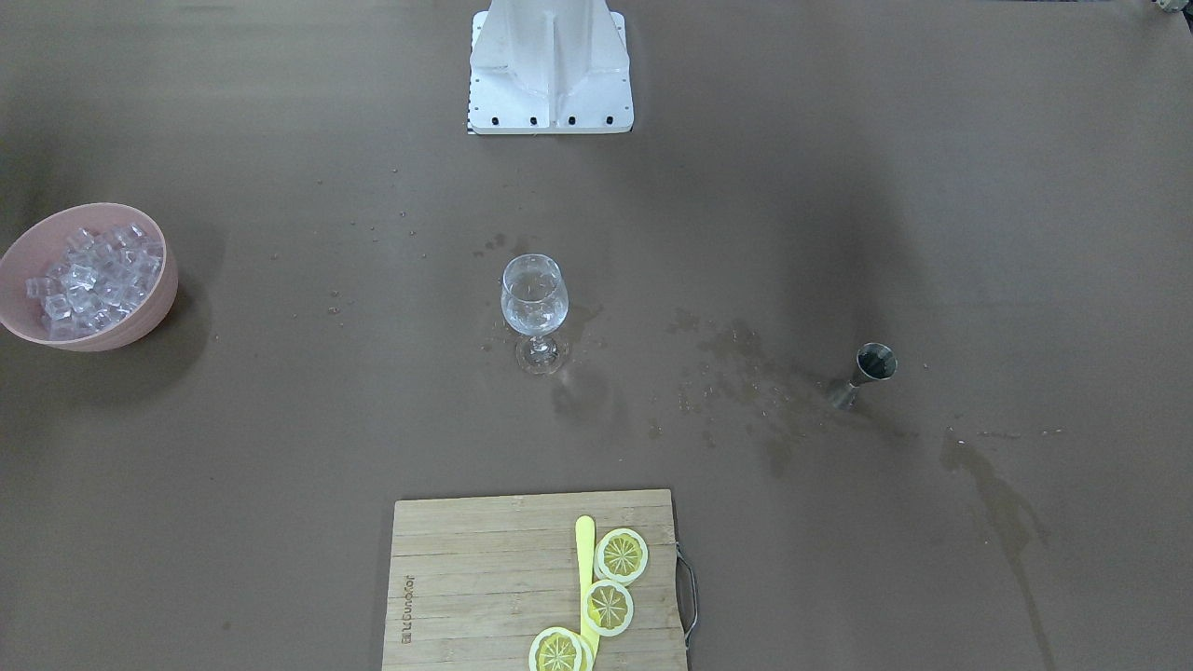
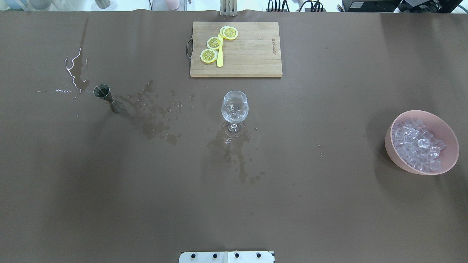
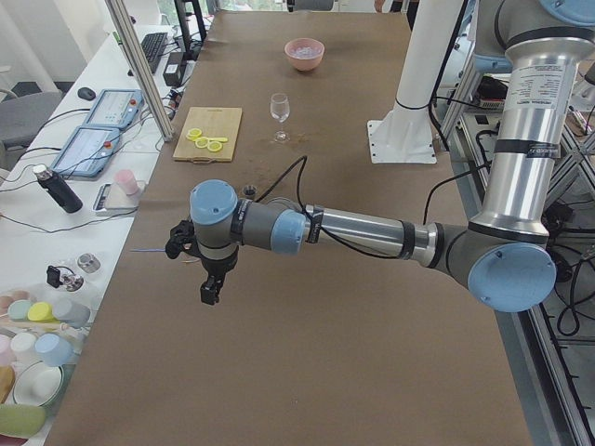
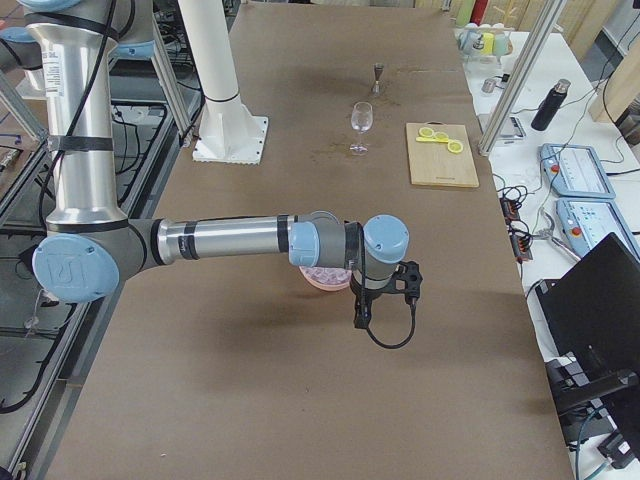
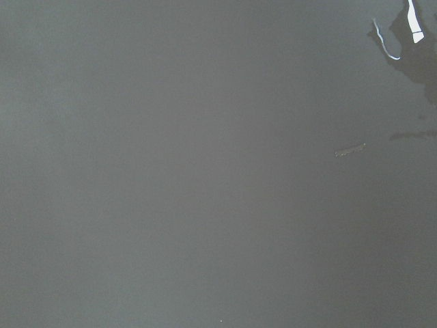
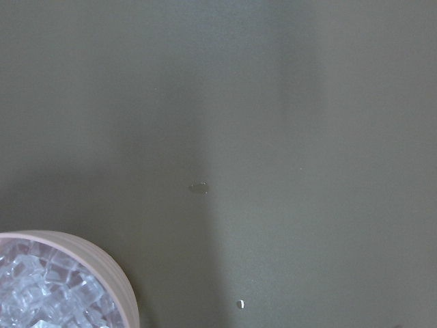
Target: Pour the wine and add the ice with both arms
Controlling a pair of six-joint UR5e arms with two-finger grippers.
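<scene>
Sensibly, jigger (image 2: 108, 98) sits nearer the left gripper (image 3: 212, 288), ice (image 2: 418, 144) nearer the right gripper (image 4: 362, 315) (whether either is spread: cannot tell).

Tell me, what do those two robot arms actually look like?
Both the left arm and the right arm are smooth silver-grey tubes linked by round joints with pale blue caps. One blue cap on the right arm bears a logo. Each ends in small black jaws. A thin black cable runs along the left arm; another loops below the right arm's tip.

Small clear ice cubes (image 2: 416, 144) heaped in pink bowl (image 2: 396, 159)
</scene>
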